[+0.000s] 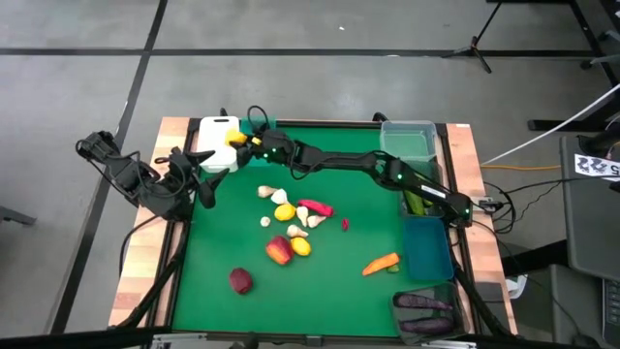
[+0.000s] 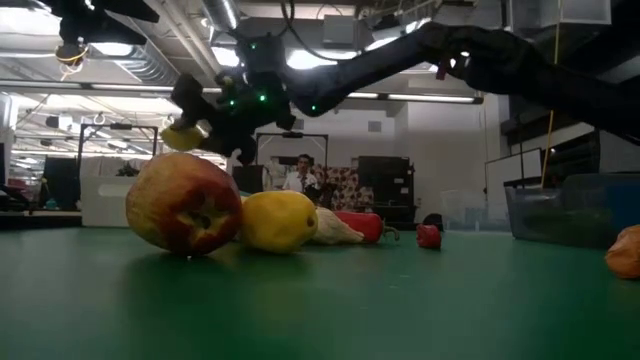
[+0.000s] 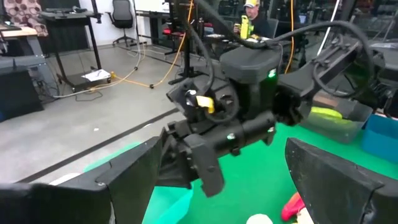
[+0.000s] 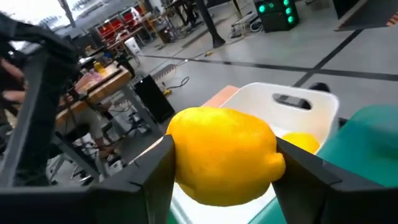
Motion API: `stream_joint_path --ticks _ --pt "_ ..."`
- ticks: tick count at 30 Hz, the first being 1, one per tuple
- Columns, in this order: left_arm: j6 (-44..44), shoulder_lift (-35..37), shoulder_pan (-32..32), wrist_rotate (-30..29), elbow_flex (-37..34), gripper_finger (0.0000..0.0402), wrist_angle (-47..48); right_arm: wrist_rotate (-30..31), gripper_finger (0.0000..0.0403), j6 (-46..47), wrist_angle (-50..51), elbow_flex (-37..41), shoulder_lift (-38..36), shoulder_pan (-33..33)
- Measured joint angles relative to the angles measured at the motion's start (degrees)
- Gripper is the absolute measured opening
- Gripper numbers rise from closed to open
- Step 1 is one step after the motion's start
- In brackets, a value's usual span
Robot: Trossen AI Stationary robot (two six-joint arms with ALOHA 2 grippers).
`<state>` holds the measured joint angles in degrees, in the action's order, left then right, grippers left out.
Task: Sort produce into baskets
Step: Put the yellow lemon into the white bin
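Lemon clamped between the right gripper fingers, close to the lens.
Just under it sits the white basket, another lemon half hidden inside; left gripper nearby, fingers apart.

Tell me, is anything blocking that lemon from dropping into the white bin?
Nothing visible is. The right pincer holds the lemon directly over the white bin, which is open on top with another lemon already inside. The left pincer waits open just beside the bin, not across it.
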<state>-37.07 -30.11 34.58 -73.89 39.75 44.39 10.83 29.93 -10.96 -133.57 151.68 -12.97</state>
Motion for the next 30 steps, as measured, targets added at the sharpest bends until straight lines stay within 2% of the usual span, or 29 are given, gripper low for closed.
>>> stream_joint_path --ticks 7,11,16,21,23,26,28,30 --pt "0.0 0.0 0.0 0.0 0.0 0.0335 0.0 -0.1 0.0228 -0.2 -1.7 -0.4 0.5 -0.2" --pt "-0.1 0.0 0.0 0.0 0.0 0.0335 0.0 -4.8 0.0252 -1.8 -2.7 -1.4 0.4 -0.5" --pt "-0.3 0.0 0.0 0.0 0.0 0.0335 0.0 -4.9 0.0286 -1.6 -3.6 -1.4 0.4 -1.0" --pt "-1.9 0.0 0.0 0.0 0.0 0.0335 0.0 -5.6 0.0295 -1.3 -4.0 -1.5 0.4 -2.2" --pt "-2.4 0.0 0.0 0.2 0.0 0.0335 0.0 -7.4 0.0295 -1.7 -3.3 -1.4 0.4 -2.2" --pt "-1.8 0.0 0.0 0.4 0.0 0.0335 0.0 -7.1 0.0296 -2.6 -0.8 -1.4 0.0 -2.2" --pt "-1.7 0.0 0.0 0.4 0.0 0.0335 0.2 -6.4 0.0296 -3.7 3.4 -1.4 -0.7 -2.2" --pt "-1.6 0.0 0.0 0.4 0.0 0.0335 0.3 -8.4 0.0296 -4.7 8.2 -1.4 -1.6 -2.4"
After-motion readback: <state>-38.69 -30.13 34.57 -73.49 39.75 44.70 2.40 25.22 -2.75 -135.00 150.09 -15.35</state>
